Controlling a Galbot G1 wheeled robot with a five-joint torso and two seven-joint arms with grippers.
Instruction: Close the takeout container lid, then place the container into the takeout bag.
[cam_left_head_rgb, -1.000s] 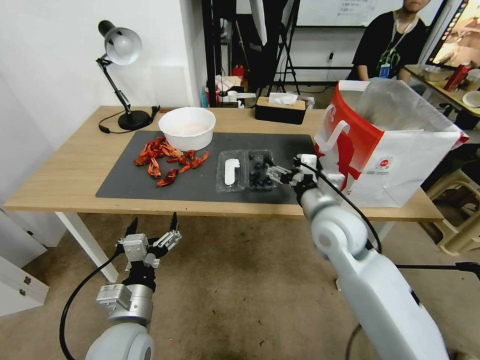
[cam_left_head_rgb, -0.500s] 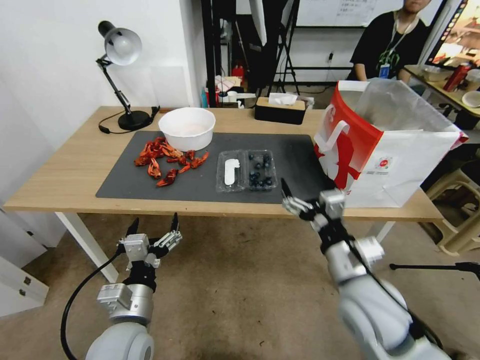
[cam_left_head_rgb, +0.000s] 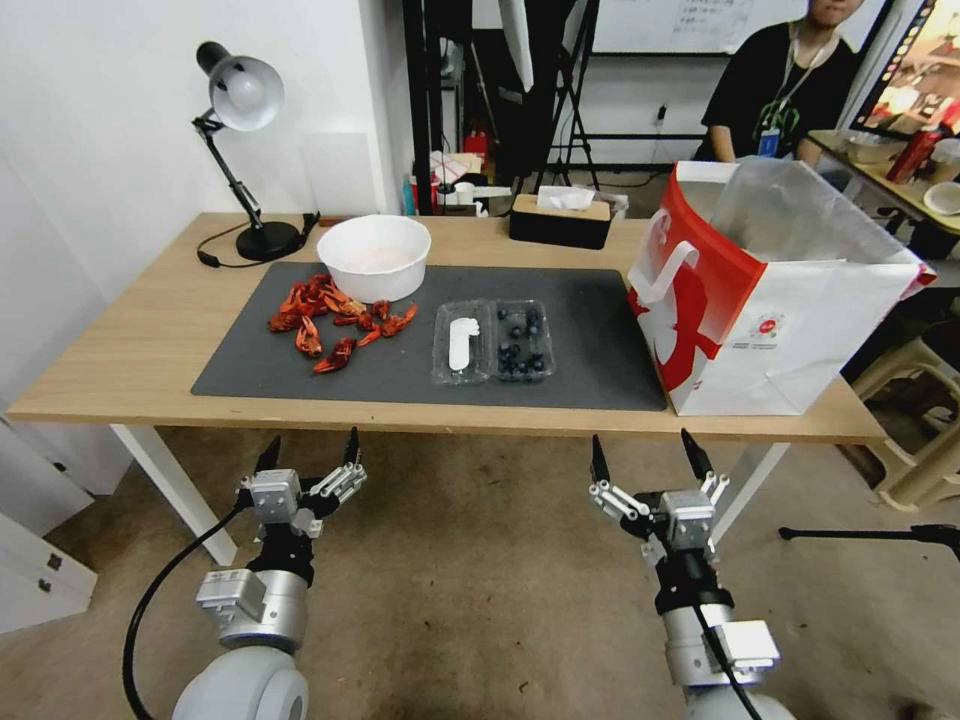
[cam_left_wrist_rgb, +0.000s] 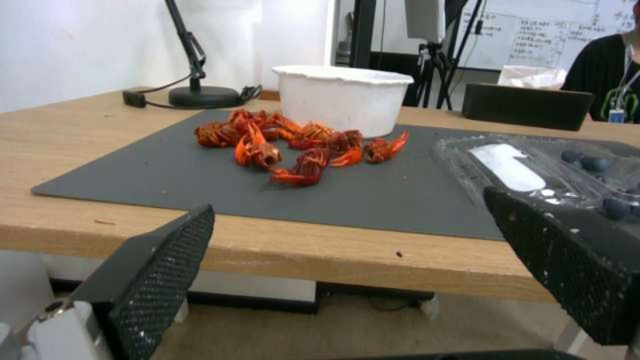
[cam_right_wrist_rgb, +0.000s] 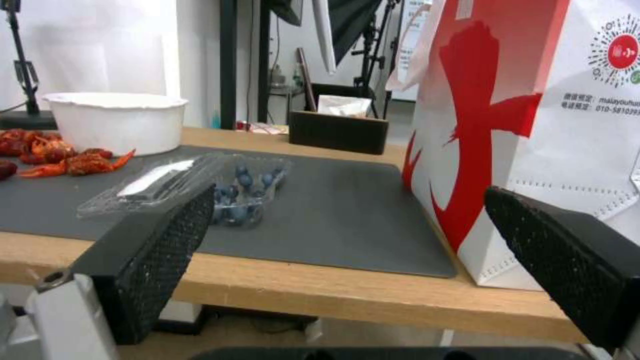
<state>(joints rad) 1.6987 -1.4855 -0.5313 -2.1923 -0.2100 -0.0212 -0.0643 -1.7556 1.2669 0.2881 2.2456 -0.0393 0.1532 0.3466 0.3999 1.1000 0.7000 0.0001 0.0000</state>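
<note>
The takeout container (cam_left_head_rgb: 521, 341) lies open on the dark mat, blueberries in its right half, also seen as the container (cam_right_wrist_rgb: 243, 192) and the container (cam_left_wrist_rgb: 593, 170). Its lid (cam_left_head_rgb: 462, 343) lies flat to the left with a white label up, shown too as the lid (cam_right_wrist_rgb: 157, 182) and the lid (cam_left_wrist_rgb: 507, 165). The red-and-white takeout bag (cam_left_head_rgb: 770, 300) stands open at the table's right end, its side showing as the bag (cam_right_wrist_rgb: 533, 125). Both grippers are held in front of the table's front edge: my left gripper (cam_left_head_rgb: 308, 462) open, my right gripper (cam_left_head_rgb: 645, 458) open, nothing held.
A white bowl (cam_left_head_rgb: 374, 256) and a pile of red crayfish (cam_left_head_rgb: 335, 320) sit on the mat (cam_left_head_rgb: 590, 330) to the left. A desk lamp (cam_left_head_rgb: 243, 150) and black tissue box (cam_left_head_rgb: 560, 218) stand at the back. A person sits behind the bag.
My right arm has pulled back from the container's right side, to in front of the table's front edge, with its gripper open. The left arm and the container stayed still.
</note>
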